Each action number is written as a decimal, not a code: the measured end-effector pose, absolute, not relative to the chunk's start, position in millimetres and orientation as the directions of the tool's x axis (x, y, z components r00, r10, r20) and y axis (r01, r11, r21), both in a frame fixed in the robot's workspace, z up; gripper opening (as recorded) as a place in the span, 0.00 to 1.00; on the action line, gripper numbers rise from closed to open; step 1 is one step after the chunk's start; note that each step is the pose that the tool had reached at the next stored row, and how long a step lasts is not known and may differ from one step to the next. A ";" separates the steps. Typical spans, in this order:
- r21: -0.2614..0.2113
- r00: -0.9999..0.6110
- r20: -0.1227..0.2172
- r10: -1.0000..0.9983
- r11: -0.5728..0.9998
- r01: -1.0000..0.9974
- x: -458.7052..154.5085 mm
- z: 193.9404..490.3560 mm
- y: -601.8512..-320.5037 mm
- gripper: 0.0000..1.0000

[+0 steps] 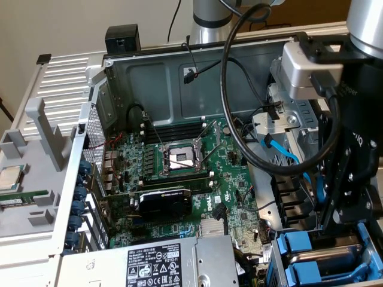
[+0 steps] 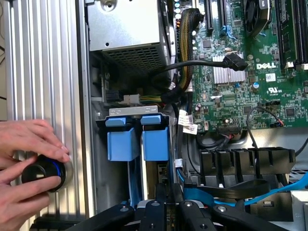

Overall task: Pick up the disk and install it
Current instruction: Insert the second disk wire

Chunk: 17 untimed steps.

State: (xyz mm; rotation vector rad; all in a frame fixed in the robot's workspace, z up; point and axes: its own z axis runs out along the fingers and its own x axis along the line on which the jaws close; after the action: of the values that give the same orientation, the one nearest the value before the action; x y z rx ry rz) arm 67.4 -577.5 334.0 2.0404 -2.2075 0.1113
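Hovering over drive cage: black robot gripper [image 1: 331, 224] at the exterior view's lower right, right above two bright blue plastic disk carriers [image 1: 302, 246] sat side by side in the grey metal drive cage [image 1: 276, 251] of the open PC case.

Wrist cam: gripper fingertips are close to the carriers' inner ends, both blue tabs in front of them. Claw state: can't tell. Fingers look near each other w/ a dark upright piece between, but grip vs. gap isn't readable. Also can't tell which carrier holds the task disk; both look seated in the cage.

Light blue flat cable [image 1: 281, 149] runs past the cage next to the gripper. Thick black cable [image 1: 230, 107] loops from the arm over the green motherboard [image 1: 179, 161]. Grey power-supply box w/ black label [image 1: 161, 263] just beside the cage, on the exterior view's left.

Person's hands [image 2: 29, 144] outside the case wall, fingers round a black round knob w/ blue ring [image 2: 43, 174] on the ribbed silver aluminium surface [image 2: 43, 57].
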 end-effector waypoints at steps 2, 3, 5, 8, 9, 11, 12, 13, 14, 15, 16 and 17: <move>0.036 -0.075 0.148 -0.986 0.081 -0.996 67.4 334.0 -577.5 0.17; 0.036 -0.075 0.148 -0.986 0.081 -0.996 67.4 334.0 -577.5 0.17; 0.036 -0.075 0.148 -0.986 0.081 -0.996 67.4 334.0 -577.4 0.17; 0.036 -0.075 0.147 -0.986 0.081 -0.996 67.4 334.0 -577.4 0.17; 0.036 -0.075 0.148 -0.986 0.081 -0.996 67.4 334.0 -577.4 0.17; 0.036 -0.075 0.148 -0.986 0.081 -0.996 67.3 334.0 -577.5 0.17; 0.036 -0.075 0.148 -0.986 0.081 -0.996 67.3 334.0 -577.5 0.17; 0.036 -0.075 0.148 -0.986 0.081 -0.996 67.4 334.0 -577.4 0.17; 0.036 -0.075 0.148 -0.986 0.081 -0.996 67.4 334.0 -577.5 0.17; 0.036 -0.075 0.148 -0.986 0.081 -0.996 67.3 334.0 -577.4 0.17; 0.036 -0.075 0.148 -0.986 0.081 -0.996 67.4 334.0 -577.5 0.17; 0.036 -0.075 0.148 -0.986 0.081 -0.996 67.3 334.0 -577.5 0.17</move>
State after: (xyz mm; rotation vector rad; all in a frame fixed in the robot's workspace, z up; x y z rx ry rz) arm 67.3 -577.5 334.0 2.0404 -2.2076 0.1112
